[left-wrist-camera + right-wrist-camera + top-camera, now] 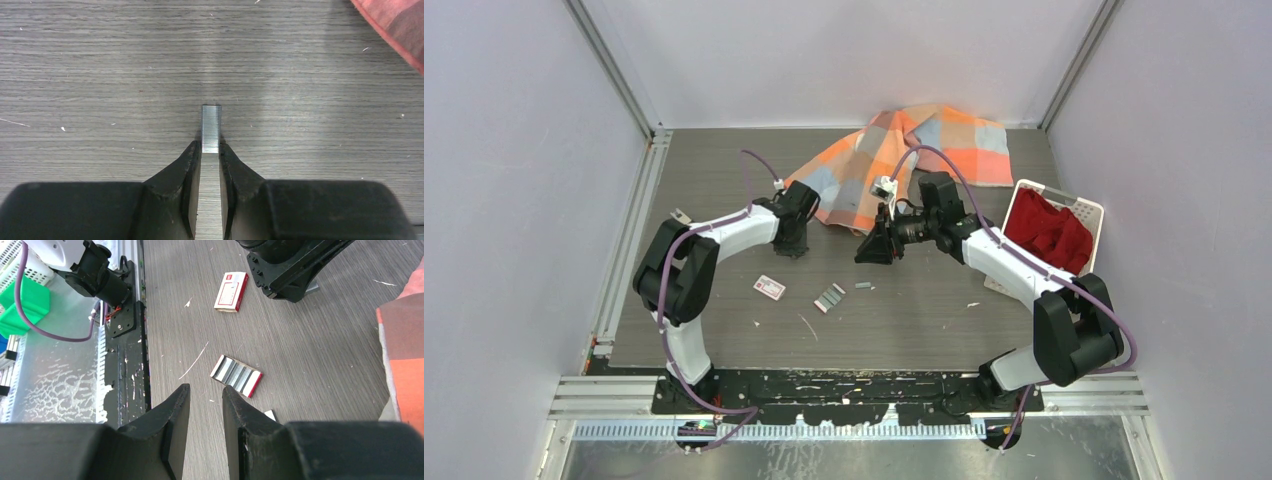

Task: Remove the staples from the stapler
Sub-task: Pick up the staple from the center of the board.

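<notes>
1. Silver-grey metal strip of joined staples (210, 125) sits on the grey wood-grain table (100, 75), near the orange checked cloth (395, 25).
2. yep, left gripper (210, 146) pinches its near end.
3. and right gripper (205, 390): fingers slightly apart, empty.

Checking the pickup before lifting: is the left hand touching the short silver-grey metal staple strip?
Touching. The left wrist view shows both black fingertips of the left hand pressed against the sides of the silver-grey metal staple strip.
</notes>
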Controlling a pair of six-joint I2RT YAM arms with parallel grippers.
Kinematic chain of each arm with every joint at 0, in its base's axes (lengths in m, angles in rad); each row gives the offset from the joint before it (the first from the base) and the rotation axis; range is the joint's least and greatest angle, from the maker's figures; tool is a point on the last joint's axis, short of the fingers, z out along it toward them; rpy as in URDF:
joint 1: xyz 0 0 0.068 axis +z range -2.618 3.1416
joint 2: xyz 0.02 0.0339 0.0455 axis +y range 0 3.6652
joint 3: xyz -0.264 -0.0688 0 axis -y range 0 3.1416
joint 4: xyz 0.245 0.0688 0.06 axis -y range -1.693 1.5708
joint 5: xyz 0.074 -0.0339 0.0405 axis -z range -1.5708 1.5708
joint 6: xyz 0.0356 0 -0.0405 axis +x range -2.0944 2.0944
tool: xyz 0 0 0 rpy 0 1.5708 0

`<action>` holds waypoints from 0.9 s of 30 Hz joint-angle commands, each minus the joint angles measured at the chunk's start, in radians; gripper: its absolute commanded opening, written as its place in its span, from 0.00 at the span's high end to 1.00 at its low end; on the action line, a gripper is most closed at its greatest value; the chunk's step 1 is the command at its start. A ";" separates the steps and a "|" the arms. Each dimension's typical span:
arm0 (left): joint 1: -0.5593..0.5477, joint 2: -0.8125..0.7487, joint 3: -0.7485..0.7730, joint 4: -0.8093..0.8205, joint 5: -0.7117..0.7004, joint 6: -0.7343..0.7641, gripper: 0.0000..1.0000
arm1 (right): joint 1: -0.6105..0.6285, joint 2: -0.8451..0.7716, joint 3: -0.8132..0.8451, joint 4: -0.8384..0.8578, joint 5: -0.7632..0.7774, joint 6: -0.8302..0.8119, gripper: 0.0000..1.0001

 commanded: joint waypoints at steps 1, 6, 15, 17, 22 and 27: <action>0.015 0.039 -0.009 -0.029 0.006 0.025 0.80 | -0.004 -0.053 0.001 0.049 -0.024 0.011 0.64; 0.015 -0.016 -0.047 0.013 0.032 0.028 0.90 | -0.004 -0.052 0.000 0.049 -0.024 0.011 0.64; 0.015 -0.183 -0.164 0.133 0.086 0.033 0.92 | -0.007 -0.052 0.000 0.049 -0.024 0.012 0.64; 0.015 -0.213 -0.181 0.146 0.105 0.033 0.93 | -0.007 -0.051 0.000 0.049 -0.023 0.011 0.64; 0.014 -0.296 -0.244 0.186 0.163 0.022 0.93 | -0.009 -0.050 -0.005 0.053 -0.026 0.012 0.64; 0.015 -0.384 -0.303 0.243 0.229 0.011 0.93 | -0.009 -0.047 -0.011 0.065 -0.038 0.018 0.64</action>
